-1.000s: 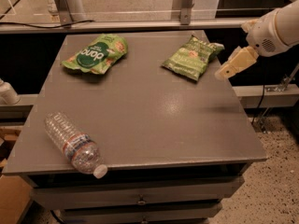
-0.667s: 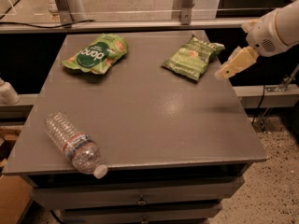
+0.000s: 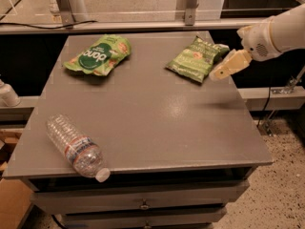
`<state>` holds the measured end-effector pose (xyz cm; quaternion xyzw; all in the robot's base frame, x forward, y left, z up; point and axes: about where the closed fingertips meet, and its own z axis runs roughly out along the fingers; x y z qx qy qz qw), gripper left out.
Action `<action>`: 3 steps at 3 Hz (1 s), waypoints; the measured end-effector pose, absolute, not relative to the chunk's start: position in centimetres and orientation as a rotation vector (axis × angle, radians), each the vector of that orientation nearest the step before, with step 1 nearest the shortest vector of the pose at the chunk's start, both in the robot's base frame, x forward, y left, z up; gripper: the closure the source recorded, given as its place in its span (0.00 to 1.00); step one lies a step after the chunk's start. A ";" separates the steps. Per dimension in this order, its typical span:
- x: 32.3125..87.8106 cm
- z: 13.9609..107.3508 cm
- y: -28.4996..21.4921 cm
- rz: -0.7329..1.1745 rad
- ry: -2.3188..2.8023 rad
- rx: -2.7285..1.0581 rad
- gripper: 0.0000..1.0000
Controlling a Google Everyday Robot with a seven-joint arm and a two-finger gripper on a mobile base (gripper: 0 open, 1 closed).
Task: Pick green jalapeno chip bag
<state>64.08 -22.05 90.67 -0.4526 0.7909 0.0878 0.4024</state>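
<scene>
Three loose things lie on the grey table [image 3: 157, 123]: one bottle and two bags.

Furthest left is the single clear plastic bottle [image 3: 76, 147]. It lies on its side near the near-left corner, with its white cap [image 3: 102, 175] pointing at the near edge and sticking out just past it. A red and blue label band wraps its middle.

Next, near the far-left corner, is one brighter green bag [image 3: 97, 55]. It is puffy and crumpled, with a dark round logo and big white letters.

Well apart from it, toward the far-right corner, is the one green jalapeno chip bag [image 3: 195, 58]. It is olive-green and crinkly and lies flat on the table. Its dark top edge is turned to the far-right corner and its opposite end points toward the table's middle.

The one gripper [image 3: 220, 72] is just beside that bag's right side, by the table's right edge. It is beige and slants down and to the left from a white arm [image 3: 281, 32] that comes in from the right. Its tip sits close to the bag's near-right corner, but contact cannot be told. Whether the gripper is set wide or narrow cannot be told either, and it holds nothing.

Under the near edge are two drawer fronts [image 3: 143, 204], one above the other.
</scene>
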 end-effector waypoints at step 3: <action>71.7 85.8 -20.4 0.243 2.088 -0.855 0.00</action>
